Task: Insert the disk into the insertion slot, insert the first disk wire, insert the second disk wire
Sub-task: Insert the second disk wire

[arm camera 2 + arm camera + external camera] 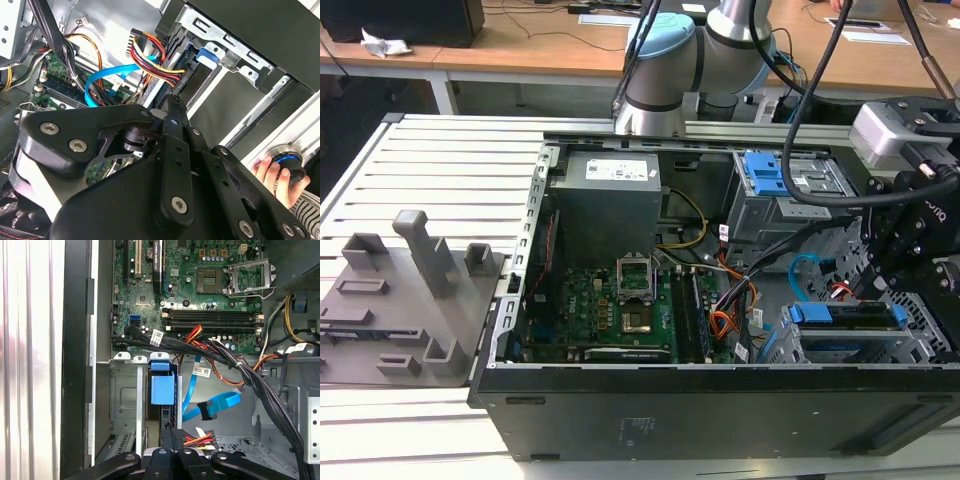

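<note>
The disk (847, 318), edged by its blue bracket (162, 388), sits inside the insertion slot (125, 405), a light grey metal cage at the case's corner on the exterior view's right. My gripper (172, 446) is right behind the disk, fingers pressed together on the dark plug of the first disk wire (200, 440), a red and orange bundle (152, 57). In the exterior view the gripper (890, 270) hangs over that corner. The second disk wire (212, 407), a light-blue flat cable (107, 75), loops beside it with its small dark plug lying free.
The motherboard (610, 310) covers part of the case floor, with black cable bundles (240, 367) crossing toward the drive bay. A taller grey cage with a blue latch (767, 175) stands behind. A grey fixture plate (400, 300) lies outside. A person's hand (275, 175) holds a knob.
</note>
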